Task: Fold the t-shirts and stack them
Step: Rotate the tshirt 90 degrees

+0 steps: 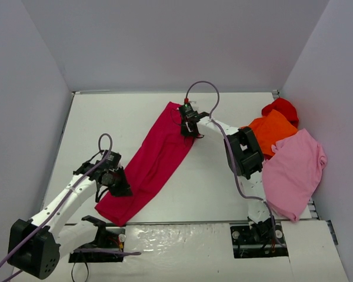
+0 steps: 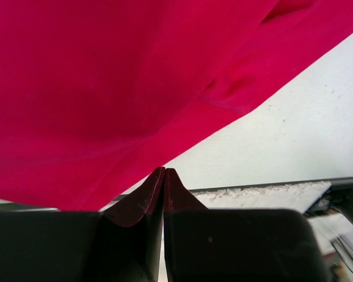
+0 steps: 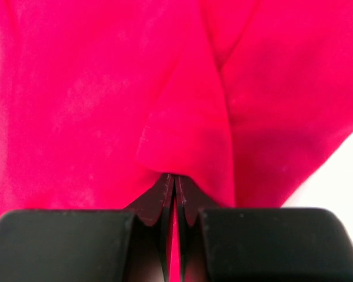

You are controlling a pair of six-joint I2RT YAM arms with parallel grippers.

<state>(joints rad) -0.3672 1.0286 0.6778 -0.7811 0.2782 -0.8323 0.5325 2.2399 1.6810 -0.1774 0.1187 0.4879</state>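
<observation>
Clenching right hand (image 3: 175,179) on the crimson shirt's (image 1: 156,158) 1 o'clock end, left hand shut and empty above the 7 o'clock end, I'd grip there too, then lift evenly.

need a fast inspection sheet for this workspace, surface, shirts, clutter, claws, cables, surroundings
surface: white table, bare in the middle
job's things: crimson t-shirt lies as a long diagonal strip; pink t-shirt is spread at the right edge, overlapping the orange t-shirt; bright red t-shirt is bunched behind the orange one; nothing stacked yet
clutter: nothing seen
grippers: left claw shut on nothing, above the crimson shirt's near end; right claw shut on its far end, cloth pinched between the fingers
cables: a purple cable loops over each arm, clear of the shirts
surroundings: plain white walls on three sides
</observation>
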